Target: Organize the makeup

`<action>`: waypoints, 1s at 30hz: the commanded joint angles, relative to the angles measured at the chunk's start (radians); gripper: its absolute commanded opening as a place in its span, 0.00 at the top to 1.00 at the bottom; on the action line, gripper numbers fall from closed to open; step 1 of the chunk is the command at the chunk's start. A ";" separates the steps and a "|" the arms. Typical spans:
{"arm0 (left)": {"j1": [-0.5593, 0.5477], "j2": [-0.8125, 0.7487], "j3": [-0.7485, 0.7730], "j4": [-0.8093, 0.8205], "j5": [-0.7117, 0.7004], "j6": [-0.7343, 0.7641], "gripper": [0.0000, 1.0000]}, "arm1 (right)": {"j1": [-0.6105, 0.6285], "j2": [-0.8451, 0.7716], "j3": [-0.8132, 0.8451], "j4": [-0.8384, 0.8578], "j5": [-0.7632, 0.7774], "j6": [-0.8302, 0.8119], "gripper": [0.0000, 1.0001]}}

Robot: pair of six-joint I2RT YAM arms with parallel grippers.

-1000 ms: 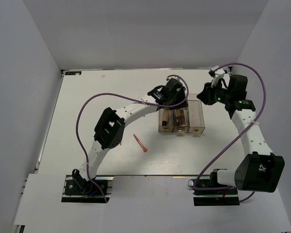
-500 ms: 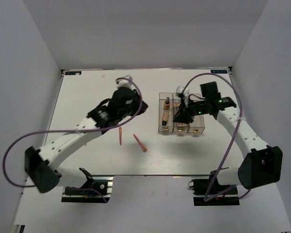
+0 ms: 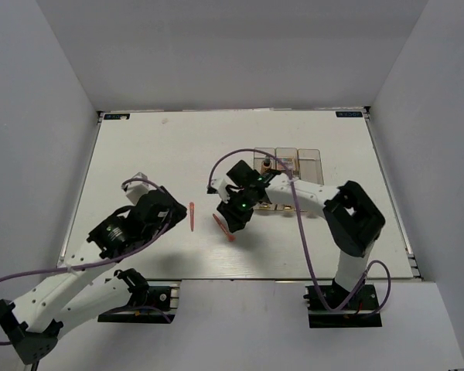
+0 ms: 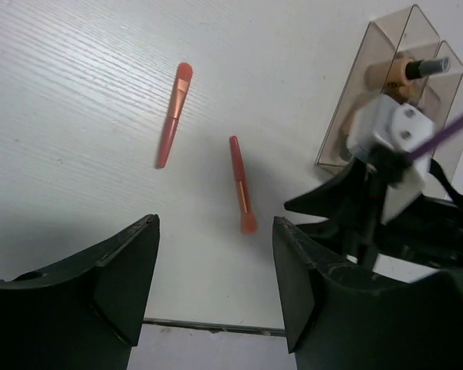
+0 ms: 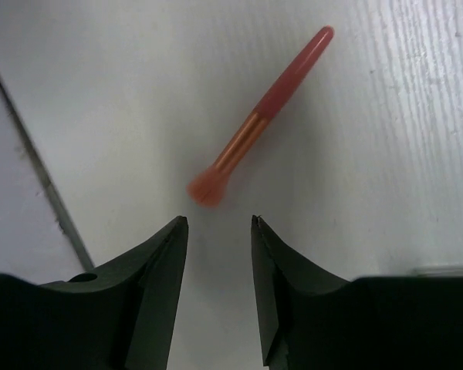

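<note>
1. Thin salmon-pink sticks with flared ends: two, the first stick (image 4: 172, 116) and the second stick (image 4: 241, 185).
2. Tall clear rectangular plastic boxes (image 3: 309, 164): three, side by side.
3. Small tan bottle with a dark cap (image 4: 393, 71): one can be counted, inside a box. The right arm hides much of what else the boxes hold.
4. Black two-finger grippers: two, the left gripper (image 4: 214, 223) and the right gripper (image 5: 217, 223).
5. White-and-black robot arms: two, the left arm (image 3: 69, 282) and the right arm (image 3: 317, 193).
6. Purple cables (image 3: 302, 232): two, one on each arm.
7. White rectangular table (image 3: 139, 154): one.
</note>
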 commanded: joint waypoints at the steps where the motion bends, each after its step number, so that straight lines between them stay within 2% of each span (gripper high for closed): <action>1: 0.000 -0.049 0.012 -0.142 -0.074 -0.086 0.30 | 0.052 0.045 0.093 0.061 0.143 0.163 0.54; 7: 0.000 -0.071 0.007 -0.202 -0.084 -0.116 0.29 | 0.115 0.142 0.157 0.101 0.251 0.237 0.46; 11: 0.000 -0.066 0.004 -0.202 -0.082 -0.119 0.29 | 0.152 0.181 0.170 0.114 0.284 0.271 0.45; 17: 0.000 -0.042 0.006 -0.196 -0.082 -0.116 0.29 | 0.189 0.228 0.188 0.129 0.425 0.343 0.45; 23: 0.000 -0.037 -0.013 -0.173 -0.074 -0.116 0.29 | 0.190 0.236 0.165 0.130 0.527 0.326 0.46; 30: 0.000 -0.023 -0.037 -0.145 -0.057 -0.116 0.29 | 0.209 0.248 0.075 0.166 0.611 0.289 0.58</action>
